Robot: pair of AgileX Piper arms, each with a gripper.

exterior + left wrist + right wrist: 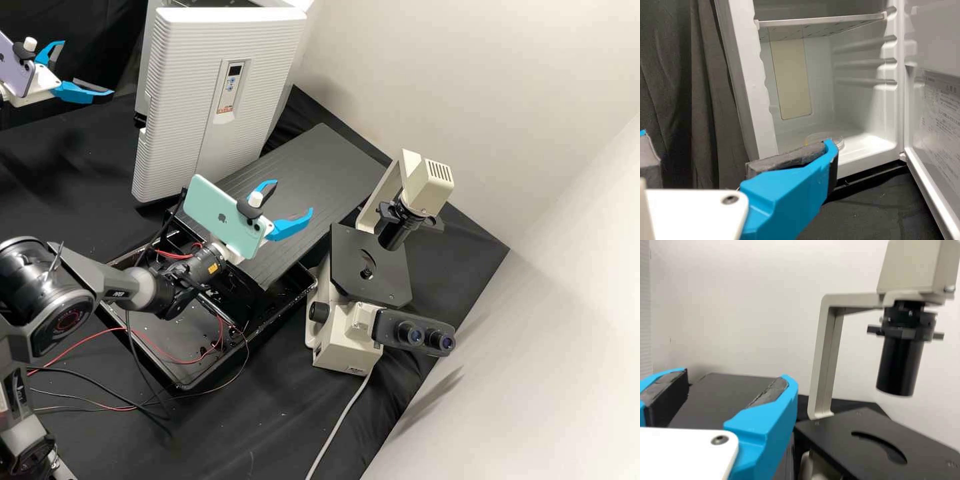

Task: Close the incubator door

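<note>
Left gripper [88,69], upper left of the high view: fingers spread, nothing between them, aimed at the incubator [747,75] mouth. Such an approach probably suits access to the interior; closing would call for a push on the door's outer face. Right gripper [293,195], near the centre: also spread and unloaded, directed towards the inverted microscope [427,183], presumably parked off the door. Incubator door [180,100], upper left to upper centre: swung open on its hinge. Clear round dish [839,141] lies on the chamber floor, inside the sill (likely so the door can seat unobstructed).
</note>
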